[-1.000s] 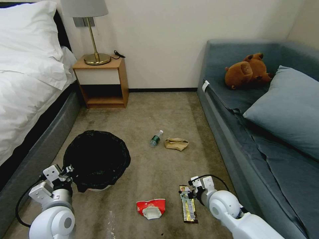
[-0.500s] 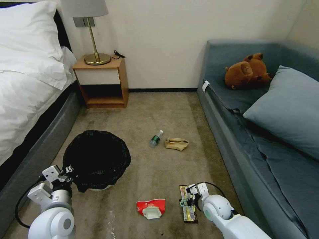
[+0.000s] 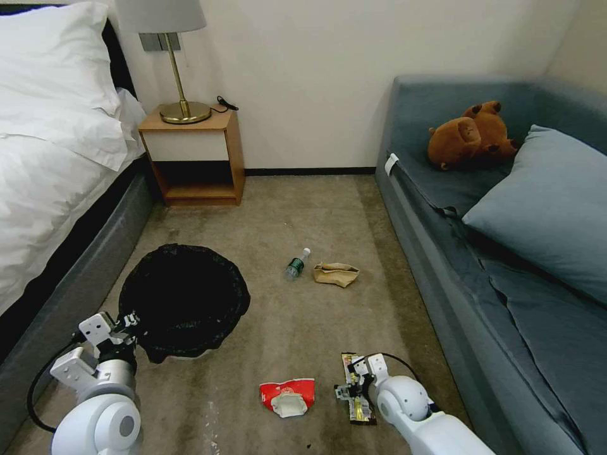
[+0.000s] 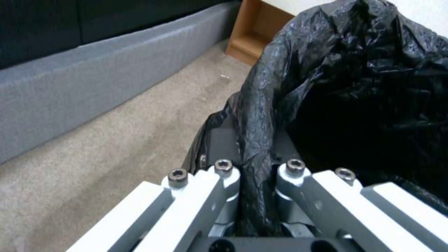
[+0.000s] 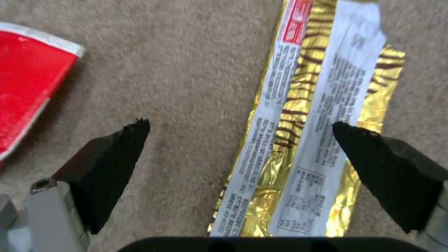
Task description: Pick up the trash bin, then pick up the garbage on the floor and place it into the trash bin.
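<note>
On the bedroom carpet point(image 3: 303, 316), four litter pieces remain. The left tool point(image 4: 254, 175), lower left, pinches the trash bin point(image 3: 183, 303); the right tool point(image 5: 240, 154) gapes over the snack wrapper point(image 5: 308, 115).

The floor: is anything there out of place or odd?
Yes. Four litter pieces lie loose on the carpet: a bottle on its side, a crumpled paper bag, a red wrapper and a long wrapper. The right gripper hangs open over that last one. The left gripper pinches the bin liner.
</note>
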Controlling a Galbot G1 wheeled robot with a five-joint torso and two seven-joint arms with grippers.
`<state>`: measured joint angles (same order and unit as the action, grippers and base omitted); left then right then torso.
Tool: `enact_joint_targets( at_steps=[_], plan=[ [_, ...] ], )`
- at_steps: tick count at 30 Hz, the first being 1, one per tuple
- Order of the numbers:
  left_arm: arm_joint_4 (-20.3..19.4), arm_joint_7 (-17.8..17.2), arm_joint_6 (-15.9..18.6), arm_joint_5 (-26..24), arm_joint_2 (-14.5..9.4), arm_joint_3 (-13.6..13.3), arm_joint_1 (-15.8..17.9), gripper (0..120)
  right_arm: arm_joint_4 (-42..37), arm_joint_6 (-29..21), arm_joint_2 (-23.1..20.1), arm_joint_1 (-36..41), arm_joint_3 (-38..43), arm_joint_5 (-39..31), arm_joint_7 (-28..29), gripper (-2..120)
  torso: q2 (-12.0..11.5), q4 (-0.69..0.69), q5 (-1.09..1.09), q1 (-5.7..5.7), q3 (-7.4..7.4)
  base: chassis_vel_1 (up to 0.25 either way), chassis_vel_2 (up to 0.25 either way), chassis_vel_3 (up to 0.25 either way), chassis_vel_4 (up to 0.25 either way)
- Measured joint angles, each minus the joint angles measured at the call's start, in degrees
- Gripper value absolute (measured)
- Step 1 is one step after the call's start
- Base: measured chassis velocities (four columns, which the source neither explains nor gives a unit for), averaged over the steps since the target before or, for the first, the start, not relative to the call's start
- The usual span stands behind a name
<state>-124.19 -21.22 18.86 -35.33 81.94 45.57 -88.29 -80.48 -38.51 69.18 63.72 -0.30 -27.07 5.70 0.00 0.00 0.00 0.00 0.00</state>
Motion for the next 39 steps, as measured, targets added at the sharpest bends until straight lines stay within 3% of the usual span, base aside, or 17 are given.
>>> enact_joint_targets(
  at_steps=[22,31,39],
  plan=[
    [0.25,0.09,-0.33,0.16,-0.22,0.18,0.02,4,6.65,7.44,0.02,0.12,3.10,6.05,-4.17,100,0.01,-0.01,-0.05,0.00,-0.01,0.000,0.000,0.000,0.000],
    [-0.02,0.09,-0.73,0.08,-0.28,0.47,-0.60,4,8.64,9.16,1.32,-0.13,3.21,7.71,-4.54,85,0.05,-0.04,-0.06,-0.01,-0.03,0.000,0.000,0.000,0.000],
    [-0.25,0.09,-0.88,-0.05,-0.41,0.53,-0.67,4,9.04,9.53,1.31,0.39,3.62,8.57,-5.01,85,0.03,0.01,-0.01,-0.01,-0.02,0.000,0.000,0.000,0.000]
  ],
)
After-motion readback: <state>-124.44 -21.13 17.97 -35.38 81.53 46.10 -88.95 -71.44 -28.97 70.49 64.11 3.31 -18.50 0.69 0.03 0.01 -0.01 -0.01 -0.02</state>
